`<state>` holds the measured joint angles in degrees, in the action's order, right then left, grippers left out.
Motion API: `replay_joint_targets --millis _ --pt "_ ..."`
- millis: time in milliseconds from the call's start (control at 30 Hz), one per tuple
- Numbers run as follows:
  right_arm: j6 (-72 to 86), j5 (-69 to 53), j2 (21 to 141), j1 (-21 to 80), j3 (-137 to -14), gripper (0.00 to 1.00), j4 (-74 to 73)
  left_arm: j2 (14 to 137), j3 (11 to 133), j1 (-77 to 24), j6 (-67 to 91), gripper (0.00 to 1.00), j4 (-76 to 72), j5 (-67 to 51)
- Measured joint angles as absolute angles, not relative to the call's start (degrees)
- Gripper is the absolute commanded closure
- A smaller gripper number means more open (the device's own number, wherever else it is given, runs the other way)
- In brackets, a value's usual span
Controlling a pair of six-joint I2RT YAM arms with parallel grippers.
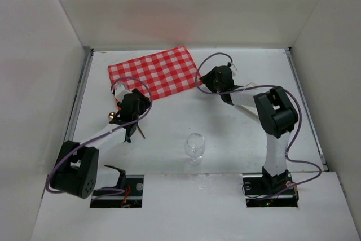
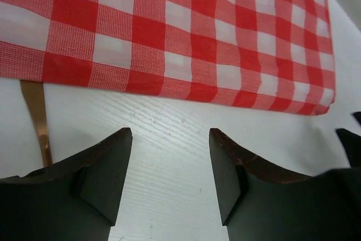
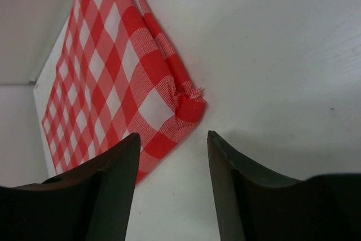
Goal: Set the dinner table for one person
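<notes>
White walls stand on three sides of the big white surface, which lies right under both arms. Over it, the left tool has its two fingers spread wide with nothing between them, and bare surface shows in the gap. Low over the surface too, the right tool is spread the same way and is also empty. A red-and-white checked cloth lies folded and crooked at the far side. Its long edge is just in front of the left tool, and its bunched corner is just in front of the right tool. A thin copper-coloured strip, maybe a piece of cutlery, seems to poke out from under the cloth edge by the left tool. If a tool pinches only the top layer, I think the cloth may crumple and not open flat. A pull could also drag the copper-coloured strip along. A wine glass stands alone near the front, between the arms, and a swinging arm could tip it over.
</notes>
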<state>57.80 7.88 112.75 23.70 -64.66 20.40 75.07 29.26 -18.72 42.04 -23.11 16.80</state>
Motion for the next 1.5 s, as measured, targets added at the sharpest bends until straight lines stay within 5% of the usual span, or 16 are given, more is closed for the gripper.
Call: replay_joint_targets --millis 267,367,567,667,1067,1500 --pt "62.24 6.13 121.38 24.38 -75.92 0.45 11.25 66.59 25.91 -17.61 42.39 0.44 -26.41 16.25" --pt "63.07 6.20 123.00 24.77 -79.75 0.53 8.32 66.39 24.58 -16.78 42.22 0.44 -27.51 15.86" --pt "64.84 6.85 125.62 25.17 -84.03 0.88 3.42 66.24 22.09 -15.73 42.06 0.44 -28.51 14.94" --pt "66.13 6.85 126.80 25.19 -85.65 0.96 2.57 66.19 21.67 -14.48 42.17 0.45 -29.04 14.22" --pt "73.56 5.98 117.40 20.34 -66.72 0.97 17.85 75.57 22.35 -18.02 42.72 0.61 -30.92 12.80" --pt "73.54 5.98 103.61 15.05 -41.67 0.97 33.12 84.60 28.27 -24.82 43.29 0.64 -32.71 12.88"
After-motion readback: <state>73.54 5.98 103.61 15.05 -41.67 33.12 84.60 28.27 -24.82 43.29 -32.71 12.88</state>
